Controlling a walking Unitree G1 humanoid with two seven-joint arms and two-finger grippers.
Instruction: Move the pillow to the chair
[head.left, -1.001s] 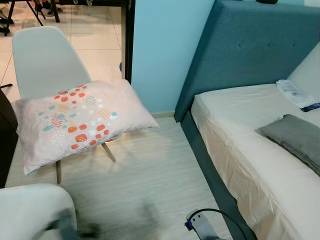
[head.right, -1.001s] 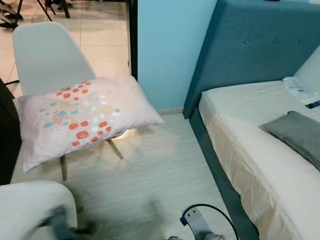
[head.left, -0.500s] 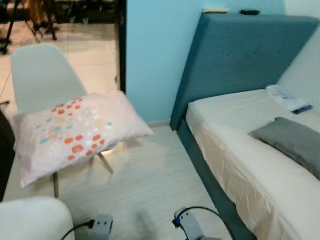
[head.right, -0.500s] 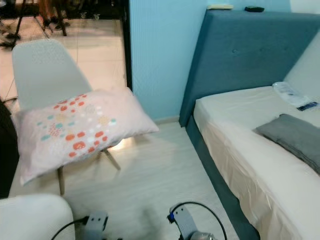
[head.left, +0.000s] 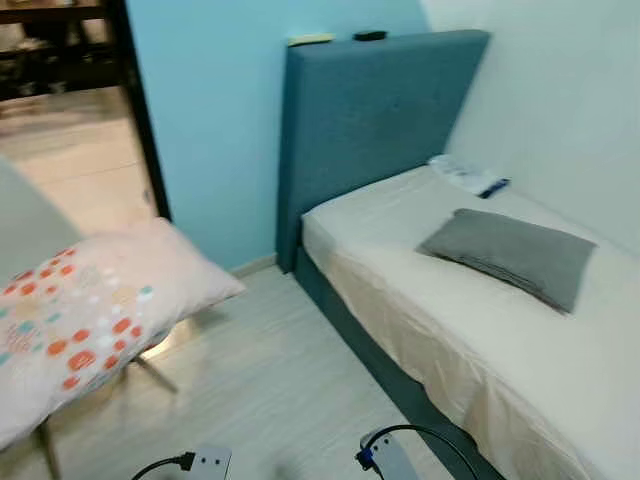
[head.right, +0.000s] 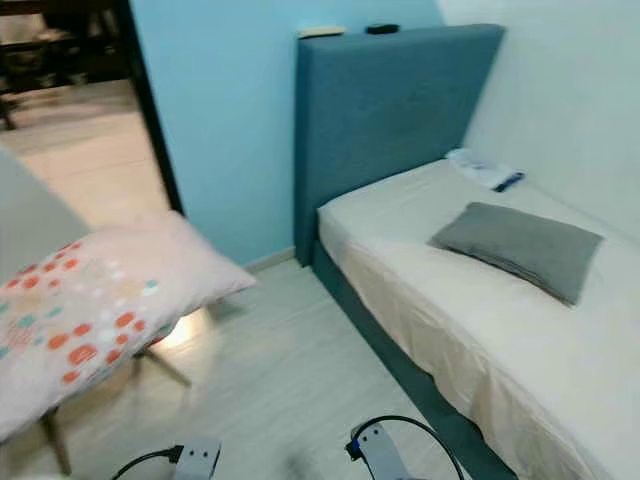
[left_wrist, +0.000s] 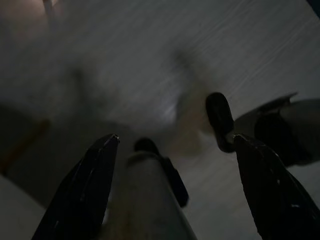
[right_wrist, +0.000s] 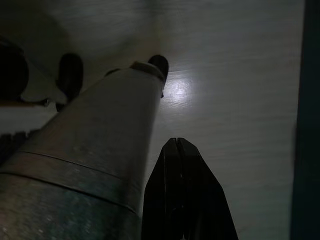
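Observation:
A pale pink pillow with red, orange and teal dots lies across the seat of a grey chair at the left; two chair legs show under it. My left gripper hangs low over the wooden floor, its fingers wide apart and holding nothing. My right gripper also hangs over the floor, its fingers pressed together with nothing between them. Both silver wrists show at the bottom edge of the eye views.
A bed with a cream sheet and blue headboard stands on the right, with a grey pillow and a plastic packet on it. A doorway opens at the back left. Light wood floor lies between chair and bed.
The camera has swung to the right and lifted: chair and pillow slid to the left edge, more of the bed and wall came in. The pillow stays on the chair.

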